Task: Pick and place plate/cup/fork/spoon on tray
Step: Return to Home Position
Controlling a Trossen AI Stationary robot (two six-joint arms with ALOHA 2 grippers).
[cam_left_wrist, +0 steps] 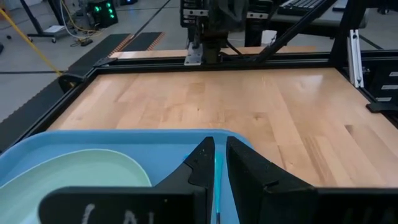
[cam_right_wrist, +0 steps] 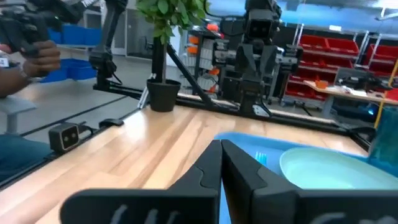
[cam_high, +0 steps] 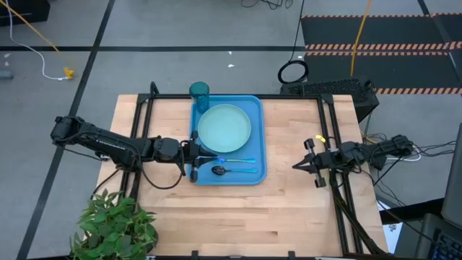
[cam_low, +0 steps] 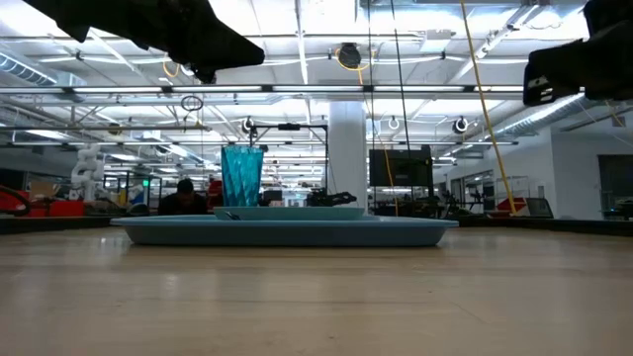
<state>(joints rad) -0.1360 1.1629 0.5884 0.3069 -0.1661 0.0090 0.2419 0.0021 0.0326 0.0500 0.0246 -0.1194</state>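
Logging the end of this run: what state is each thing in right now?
tray: holds all four items.
plate: flat on the tray, nothing on it.
cup: upright in a tray corner.
fork: lying on the tray beside the plate.
spoon: lying on the tray beside the fork.
left gripper: slightly open, empty, over the tray's edge.
right gripper: shut, empty, off the tray.

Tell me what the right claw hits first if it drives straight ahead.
Most likely the left gripper, over the tray. The right claw hangs above the table, high enough to clear the tray's rim.
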